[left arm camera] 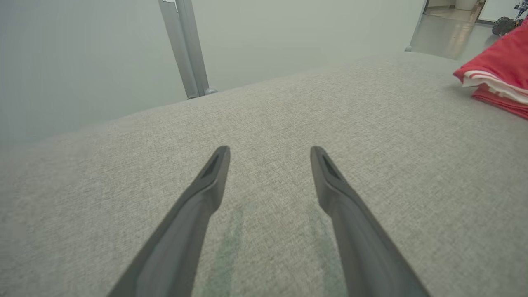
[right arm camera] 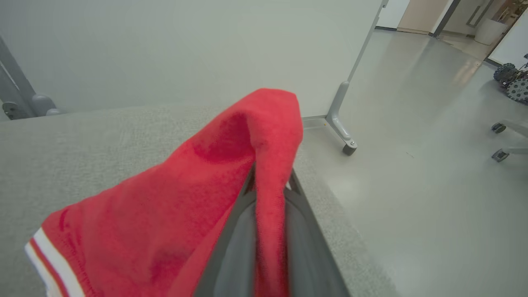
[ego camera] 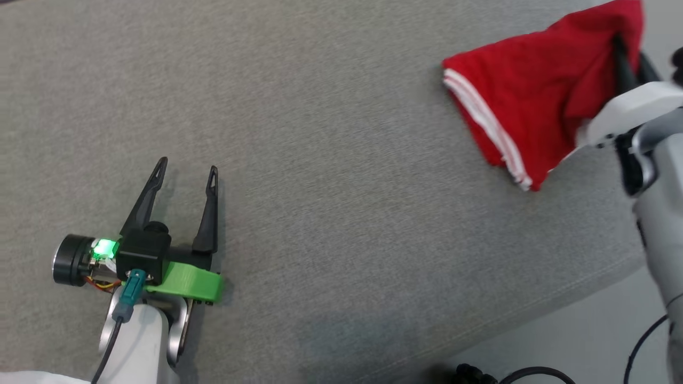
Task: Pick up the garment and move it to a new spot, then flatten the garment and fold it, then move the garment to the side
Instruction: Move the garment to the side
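Garment (ego camera: pixel 523 106), red with white stripes along its hem, sits at the upper right of the head view, near the right-hand edge of the grey fabric-covered counter (ego camera: pixel 341 133). The right gripper (ego camera: pixel 623 56) is shut on its far end, the dark fingers buried in the cloth. From that pinch the cloth runs down and left to the striped hem, which rests on the counter. The left gripper (ego camera: pixel 188 165) lies low at the lower left, jaws spread wide and holding nothing, well apart from the garment, which is up and to its right.

In the left wrist view the left gripper (left arm camera: pixel 270 150) points across bare counter (left arm camera: pixel 123 173), fingers apart. The garment (left arm camera: pixel 499 70) shows at the far right, its striped hem turned toward this arm.

In the right wrist view the right gripper (right arm camera: pixel 272 177) clamps a raised fold of the garment (right arm camera: pixel 185 194), which drapes away to the left and down onto the counter (right arm camera: pixel 82 136). The counter's edge and the floor (right arm camera: pixel 412 185) lie just to the right.

Judging from this, the right arm does the carrying, and open counter lies to its left.
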Robot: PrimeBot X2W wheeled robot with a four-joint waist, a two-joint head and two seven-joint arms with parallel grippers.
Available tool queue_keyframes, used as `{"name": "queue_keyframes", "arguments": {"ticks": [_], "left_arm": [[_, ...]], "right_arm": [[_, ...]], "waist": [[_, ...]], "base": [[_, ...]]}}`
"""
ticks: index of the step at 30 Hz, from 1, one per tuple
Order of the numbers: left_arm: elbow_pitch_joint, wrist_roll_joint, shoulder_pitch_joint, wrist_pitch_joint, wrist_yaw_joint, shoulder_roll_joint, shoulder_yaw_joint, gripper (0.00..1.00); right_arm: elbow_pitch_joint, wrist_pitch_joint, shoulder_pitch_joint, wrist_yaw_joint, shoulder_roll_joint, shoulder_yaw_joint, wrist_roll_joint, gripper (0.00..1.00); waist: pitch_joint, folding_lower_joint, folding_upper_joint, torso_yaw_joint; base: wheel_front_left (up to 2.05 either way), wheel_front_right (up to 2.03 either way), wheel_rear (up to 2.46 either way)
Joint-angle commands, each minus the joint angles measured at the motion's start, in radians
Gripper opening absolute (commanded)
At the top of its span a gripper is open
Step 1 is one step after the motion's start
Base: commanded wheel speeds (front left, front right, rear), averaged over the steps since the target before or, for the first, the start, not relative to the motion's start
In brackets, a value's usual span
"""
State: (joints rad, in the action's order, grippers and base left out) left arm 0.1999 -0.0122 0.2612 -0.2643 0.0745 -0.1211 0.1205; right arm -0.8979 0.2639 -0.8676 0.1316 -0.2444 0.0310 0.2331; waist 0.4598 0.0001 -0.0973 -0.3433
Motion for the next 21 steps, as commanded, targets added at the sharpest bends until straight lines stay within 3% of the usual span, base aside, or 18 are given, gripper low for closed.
{"name": "queue_keyframes", "arguments": {"ticks": [1, 5, 9, 10, 11, 17, 21], "left_arm": [[-0.01, -0.008, 0.027, 0.001, -0.009, -0.011, 0.003, 1.0], [-0.022, -0.006, 0.033, 0.001, -0.018, -0.018, 0.012, 1.0], [-0.028, 0.0, 0.024, 0.001, -0.025, -0.028, 0.015, 1.0], [-0.028, 0.001, 0.02, 0.001, -0.027, -0.032, 0.014, 1.0], [-0.027, 0.002, 0.016, 0.001, -0.026, -0.035, 0.015, 1.0], [-0.014, 0.009, 0.005, 0.001, -0.033, -0.029, 0.027, 1.0], [-0.007, 0.023, -0.013, 0.001, -0.041, -0.015, 0.027, 1.0]], "right_arm": [[-0.038, 0.0, -0.041, -0.002, -0.047, -0.086, -0.048, 0.0], [-0.089, 0.0, -0.055, -0.002, -0.117, -0.252, -0.166, 0.0], [-0.101, 0.0, -0.046, -0.002, -0.138, -0.354, -0.253, 0.0], [-0.091, 0.0, -0.043, -0.002, -0.147, -0.396, -0.285, 0.36], [-0.08, 0.0, -0.036, -0.002, -0.15, -0.433, -0.316, 1.0], [-0.011, 0.0, 0.002, -0.002, -0.12, -0.6, -0.488, 1.0], [0.076, 0.0, 0.018, -0.002, -0.056, -0.556, -0.507, 1.0]], "waist": [[0.172, -0.0001, -0.0001, 0.181], [0.171, -0.0001, -0.0001, 0.199], [0.167, -0.0001, -0.0001, 0.202], [0.165, -0.0001, -0.0001, 0.201], [0.162, -0.0001, -0.0001, 0.199], [0.118, -0.0001, -0.0001, 0.191], [0.062, -0.0001, -0.0001, 0.19]], "base": [[0.0, 0.0, 0.0], [0.0, 0.0, 0.0], [0.0, 0.0, 0.0], [0.0, 0.0, 0.0], [0.0, 0.0, 0.0], [0.0, 0.0, 0.0], [0.0, 0.0, 0.0]]}}
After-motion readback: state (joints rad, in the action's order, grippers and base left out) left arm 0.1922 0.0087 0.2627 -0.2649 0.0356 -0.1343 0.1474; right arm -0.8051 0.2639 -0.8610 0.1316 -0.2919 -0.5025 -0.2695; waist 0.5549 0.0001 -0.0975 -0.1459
